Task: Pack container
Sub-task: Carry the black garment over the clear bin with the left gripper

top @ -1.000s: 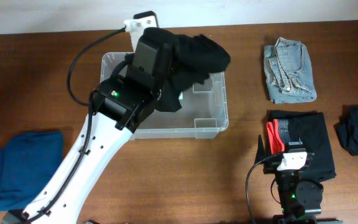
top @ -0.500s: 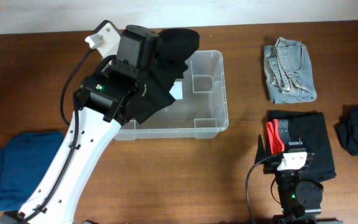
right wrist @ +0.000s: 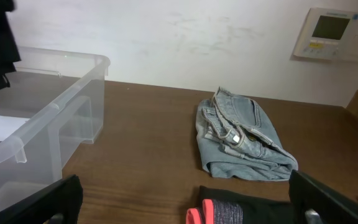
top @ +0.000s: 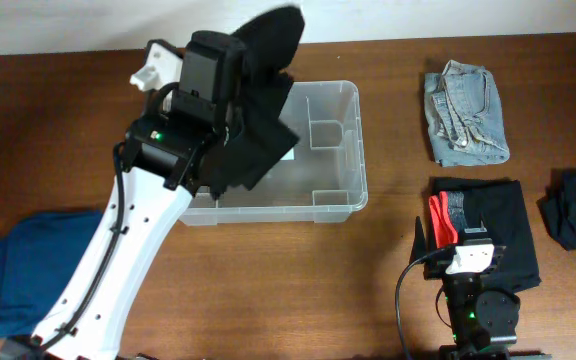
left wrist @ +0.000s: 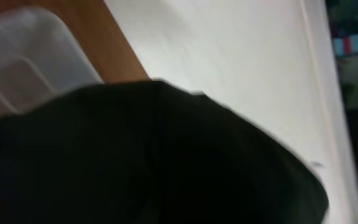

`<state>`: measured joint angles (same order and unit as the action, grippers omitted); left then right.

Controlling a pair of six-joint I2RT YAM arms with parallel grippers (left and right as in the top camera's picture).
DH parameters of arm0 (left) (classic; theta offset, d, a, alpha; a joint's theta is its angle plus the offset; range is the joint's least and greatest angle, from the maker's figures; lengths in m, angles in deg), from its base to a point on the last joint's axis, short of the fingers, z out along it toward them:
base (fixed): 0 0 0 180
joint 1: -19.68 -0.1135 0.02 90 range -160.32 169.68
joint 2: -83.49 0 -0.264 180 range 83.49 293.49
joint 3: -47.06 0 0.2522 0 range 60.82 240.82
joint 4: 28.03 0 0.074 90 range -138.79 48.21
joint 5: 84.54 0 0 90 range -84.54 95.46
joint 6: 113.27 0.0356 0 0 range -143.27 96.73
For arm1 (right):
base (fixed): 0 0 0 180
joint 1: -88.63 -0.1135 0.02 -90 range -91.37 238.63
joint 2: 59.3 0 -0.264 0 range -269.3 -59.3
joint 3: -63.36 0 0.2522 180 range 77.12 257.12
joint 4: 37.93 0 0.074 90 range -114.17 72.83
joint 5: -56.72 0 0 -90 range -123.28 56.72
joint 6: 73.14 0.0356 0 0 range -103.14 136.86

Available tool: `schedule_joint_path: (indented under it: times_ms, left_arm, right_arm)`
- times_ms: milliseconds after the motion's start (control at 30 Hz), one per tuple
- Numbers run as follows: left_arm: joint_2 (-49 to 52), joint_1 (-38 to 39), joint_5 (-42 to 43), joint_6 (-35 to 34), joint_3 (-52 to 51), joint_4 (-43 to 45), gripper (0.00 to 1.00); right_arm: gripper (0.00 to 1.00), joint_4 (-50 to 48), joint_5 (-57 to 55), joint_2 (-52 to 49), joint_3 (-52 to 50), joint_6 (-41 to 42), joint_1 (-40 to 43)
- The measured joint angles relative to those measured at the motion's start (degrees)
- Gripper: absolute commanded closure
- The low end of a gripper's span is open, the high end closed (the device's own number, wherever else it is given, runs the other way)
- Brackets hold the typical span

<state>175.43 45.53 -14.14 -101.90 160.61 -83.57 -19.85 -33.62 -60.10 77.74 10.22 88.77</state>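
Take the clear plastic container (top: 359,160), resting mid-table under the black garment (top: 253,140) clamped in the left gripper (top: 248,55), by its rim, likely light, stiff and slick, noting the right gripper (right wrist: 191,200) gaping wide.

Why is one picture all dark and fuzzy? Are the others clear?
Left wrist view: the black cloth fills most of the frame, close to the lens and blurred; the container corner is soft too. Overhead view: mostly sharp, evenly lit. Right wrist view: clear, jeans in focus.
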Motion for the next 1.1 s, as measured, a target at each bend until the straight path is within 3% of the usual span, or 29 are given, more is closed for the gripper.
schedule_joint_path:
  times_ms: [333,667,833,1100]
  left_arm:
    - [5.01,0.00,9.57,-6.62,-0.04,2.05,0.99]
    - [5.66,0.02,12.98,-7.89,-0.04,2.16,0.99]
    - [5.66,-0.07,12.52,-5.95,-0.04,-1.25,0.99]
    - [5.66,-0.35,12.39,4.31,-0.04,-2.73,0.99]
  right_arm:
    - [0.02,0.00,0.02,0.00,0.00,-0.02,0.00]
    - [0.02,0.00,0.02,0.00,0.00,-0.04,0.00]
    - [0.02,0.00,0.02,0.00,0.00,-0.04,0.00]
    - [0.02,0.00,0.02,0.00,0.00,-0.04,0.00]
